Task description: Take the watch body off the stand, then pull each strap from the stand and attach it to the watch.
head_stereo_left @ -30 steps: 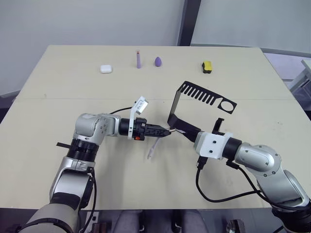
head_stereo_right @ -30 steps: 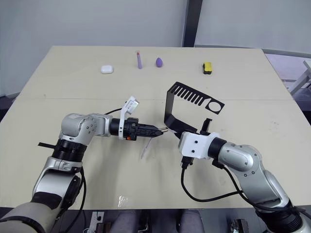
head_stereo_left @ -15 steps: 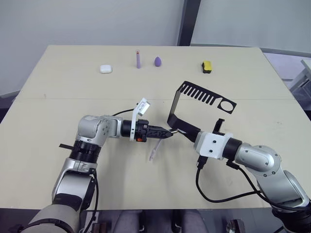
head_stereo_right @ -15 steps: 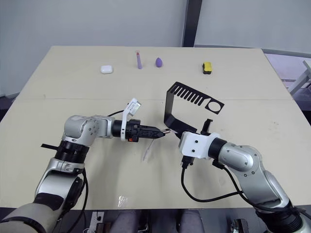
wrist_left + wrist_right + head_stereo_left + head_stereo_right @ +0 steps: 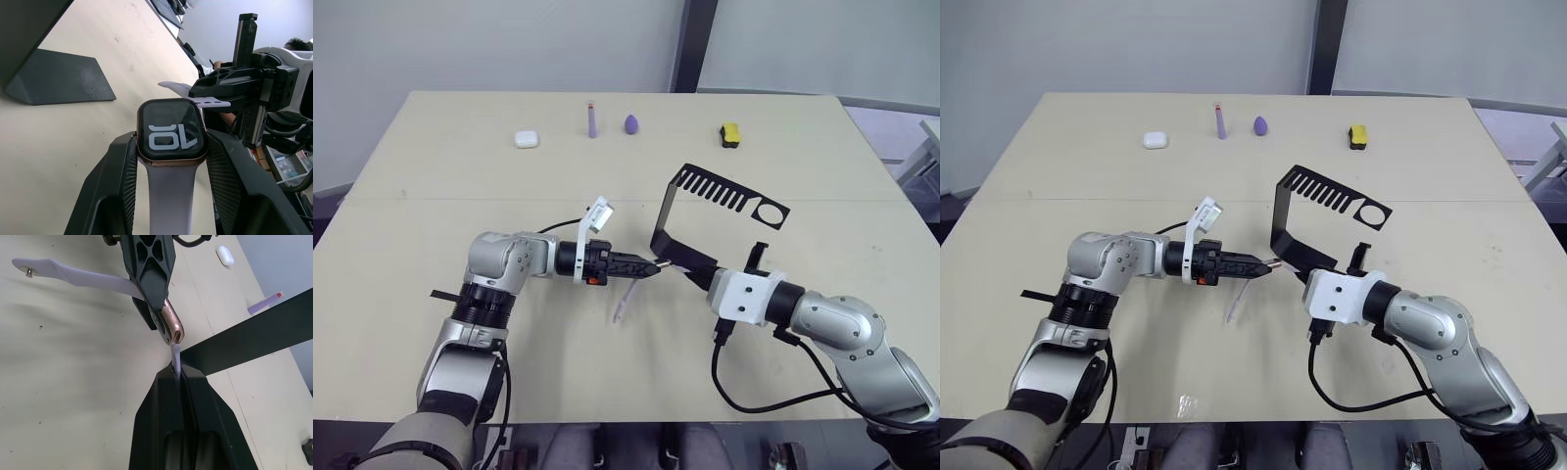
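My left gripper (image 5: 646,266) is shut on the watch body (image 5: 170,137), a black screen with pale digits and a copper rim. One pale strap (image 5: 625,302) is attached to it and hangs down toward the table. My right gripper (image 5: 177,369) is shut on the other strap (image 5: 175,356). That strap's free end sits right at the copper edge of the watch body (image 5: 171,325); I cannot tell whether it is seated. The two grippers meet tip to tip just in front of the base of the black stand (image 5: 690,220), which stands upright with its slotted arm pointing right.
Along the table's far edge lie a white earbud case (image 5: 527,139), a purple stick (image 5: 592,119), a purple egg shape (image 5: 632,123) and a yellow-and-black block (image 5: 730,133). A cable loops from the right wrist (image 5: 744,397) over the table.
My left gripper and the watch stayed in place. The right wrist eased slightly right and back. Both grips are unchanged.
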Robot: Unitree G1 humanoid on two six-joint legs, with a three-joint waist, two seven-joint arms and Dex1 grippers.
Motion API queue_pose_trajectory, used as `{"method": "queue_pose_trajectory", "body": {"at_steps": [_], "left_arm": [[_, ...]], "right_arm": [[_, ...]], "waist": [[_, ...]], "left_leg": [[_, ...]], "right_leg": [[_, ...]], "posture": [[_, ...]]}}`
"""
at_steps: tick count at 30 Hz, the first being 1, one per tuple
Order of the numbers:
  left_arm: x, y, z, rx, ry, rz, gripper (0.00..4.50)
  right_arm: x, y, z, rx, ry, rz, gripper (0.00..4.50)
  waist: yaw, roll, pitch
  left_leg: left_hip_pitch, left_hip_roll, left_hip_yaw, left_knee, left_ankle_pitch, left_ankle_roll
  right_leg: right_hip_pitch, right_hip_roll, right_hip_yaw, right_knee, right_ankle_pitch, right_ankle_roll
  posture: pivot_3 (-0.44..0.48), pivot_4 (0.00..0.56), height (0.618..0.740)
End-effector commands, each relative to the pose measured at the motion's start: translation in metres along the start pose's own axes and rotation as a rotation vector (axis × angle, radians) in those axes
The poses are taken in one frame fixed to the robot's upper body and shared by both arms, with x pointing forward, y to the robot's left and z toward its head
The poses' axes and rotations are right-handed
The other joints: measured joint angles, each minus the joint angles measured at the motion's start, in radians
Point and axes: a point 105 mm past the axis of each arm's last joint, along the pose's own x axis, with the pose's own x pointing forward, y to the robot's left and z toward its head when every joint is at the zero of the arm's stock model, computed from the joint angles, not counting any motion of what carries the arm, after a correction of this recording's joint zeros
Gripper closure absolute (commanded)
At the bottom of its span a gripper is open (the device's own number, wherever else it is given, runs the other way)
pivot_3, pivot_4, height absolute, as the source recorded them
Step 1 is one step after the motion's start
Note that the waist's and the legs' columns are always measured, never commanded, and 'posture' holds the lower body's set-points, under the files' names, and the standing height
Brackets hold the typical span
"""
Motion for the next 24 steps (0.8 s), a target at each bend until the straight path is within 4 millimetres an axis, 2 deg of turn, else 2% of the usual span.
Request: {"method": "queue_pose_trajectory", "body": {"at_steps": [1,15,24], "left_arm": [[-0.0010,-0.0099,0.0107,0.047,-0.023,-0.032,2.93],[0.0031,-0.0124,0.0104,0.046,-0.024,-0.046,2.93],[0.0081,-0.0141,0.0097,0.042,-0.026,-0.052,2.93]], "right_arm": [[-0.0034,-0.0077,0.0147,-0.033,-0.048,-0.028,4.50],[-0.0029,-0.0069,0.0121,-0.037,-0.037,-0.024,4.50],[0.0017,-0.0095,0.0183,-0.099,-0.044,-0.027,4.50]], "waist": [[0.000,0.000,0.000],[0.000,0.000,0.000],[0.000,0.000,0.000]], "left_leg": [[0.000,0.000,0.000,0.000,0.000,0.000],[0.000,0.000,0.000,0.000,0.000,0.000],[0.000,0.000,0.000,0.000,0.000,0.000]], "right_leg": [[0.000,0.000,0.000,0.000,0.000,0.000],[0.000,0.000,0.000,0.000,0.000,0.000],[0.000,0.000,0.000,0.000,0.000,0.000]], "posture": [[0.000,0.150,0.740],[0.000,0.150,0.740],[0.000,0.150,0.740]]}}
